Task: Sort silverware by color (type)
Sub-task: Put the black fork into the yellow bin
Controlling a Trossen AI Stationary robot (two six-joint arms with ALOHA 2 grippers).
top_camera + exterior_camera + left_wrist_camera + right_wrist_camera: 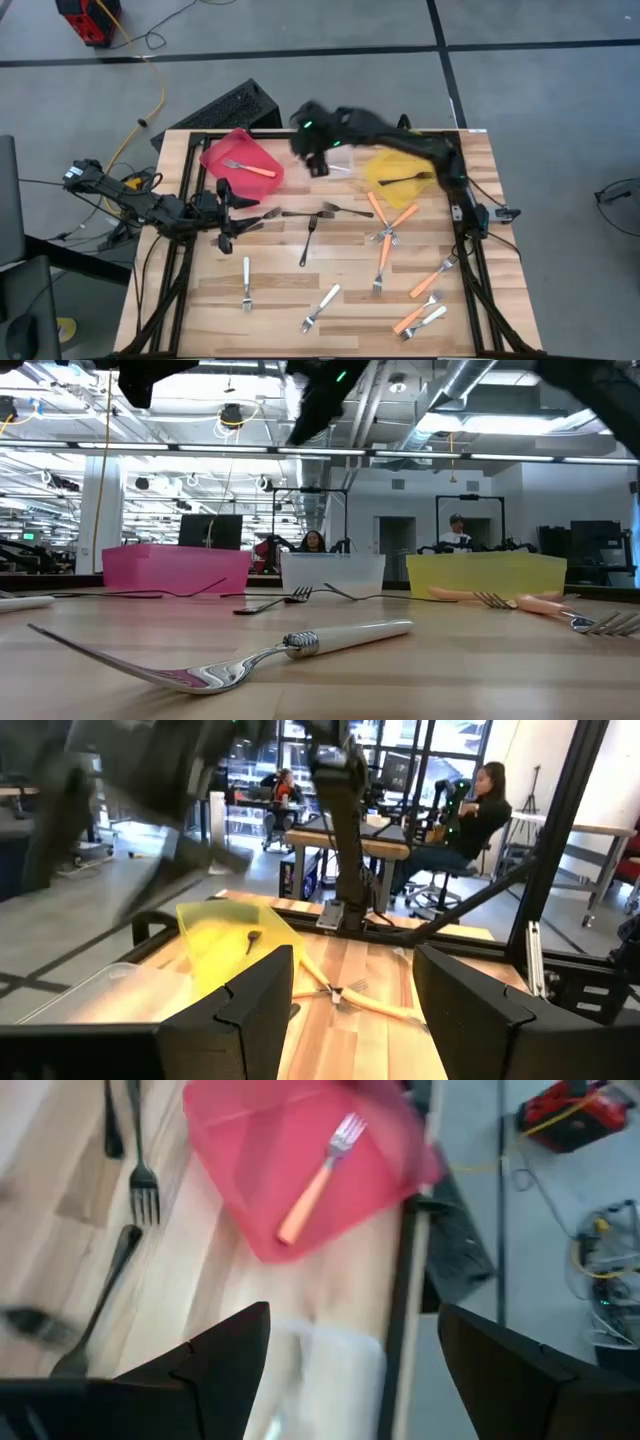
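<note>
Silverware lies spread over the wooden table (270, 320): black forks (310, 240), orange-handled forks (385, 262) and white forks (246, 283). One orange-handled fork (320, 1175) lies in the red bin (225, 152). A black fork (405, 180) lies in the yellow bin (385, 165). My right gripper (350, 1330) hangs open and empty, high above the clear bin (335, 1370), next to the red bin (250, 1200). My left gripper (352, 960) is open and empty at the table's left edge (225, 215), pointing level across the table.
The three bins stand in a row along the far edge, the clear bin (332, 572) between the red bin (175, 570) and the yellow bin (485, 575). A white fork (300, 645) lies close to the near edge. People sit at desks beyond the table.
</note>
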